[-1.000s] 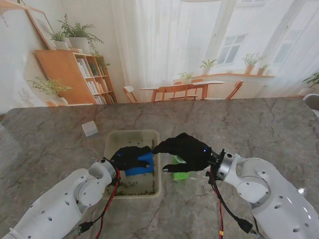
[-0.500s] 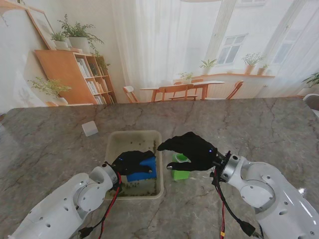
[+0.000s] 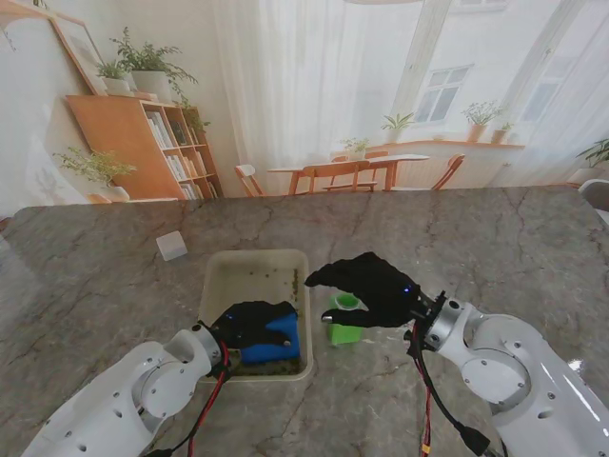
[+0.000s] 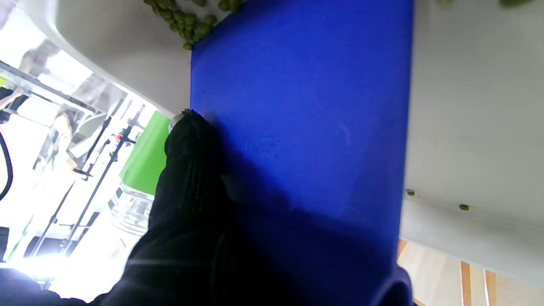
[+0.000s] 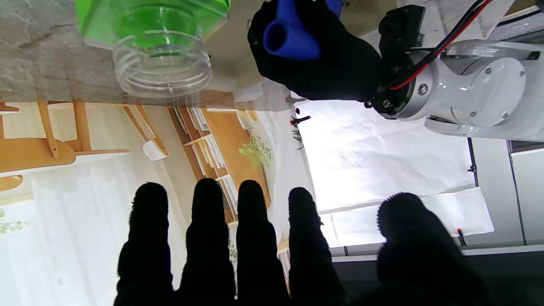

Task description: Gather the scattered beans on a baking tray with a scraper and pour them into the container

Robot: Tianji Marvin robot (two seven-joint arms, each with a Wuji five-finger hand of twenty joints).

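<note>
My left hand (image 3: 249, 320) is shut on the blue scraper (image 3: 276, 341), whose blade rests in the near end of the pale baking tray (image 3: 249, 265). Up close, the scraper's blade (image 4: 306, 119) stands on the tray floor with green beans (image 4: 187, 21) piled at its edge. A green-labelled clear container (image 3: 343, 320) stands on the table just right of the tray; the right wrist view shows the container's clear neck from the side. My right hand (image 3: 369, 286) hovers open over the container and the tray's right rim, fingers (image 5: 250, 238) spread, holding nothing.
A small white block (image 3: 171, 246) lies on the marble table (image 3: 495, 248) left of and beyond the tray. A few stray beans (image 3: 293, 278) dot the tray's far right part. My left arm's red and black cables (image 3: 205, 409) hang near the tray's near edge.
My left hand has dragged the scraper nearer to me along the tray, into its near end. My right hand has shifted slightly right and nearer, staying open over the container.
</note>
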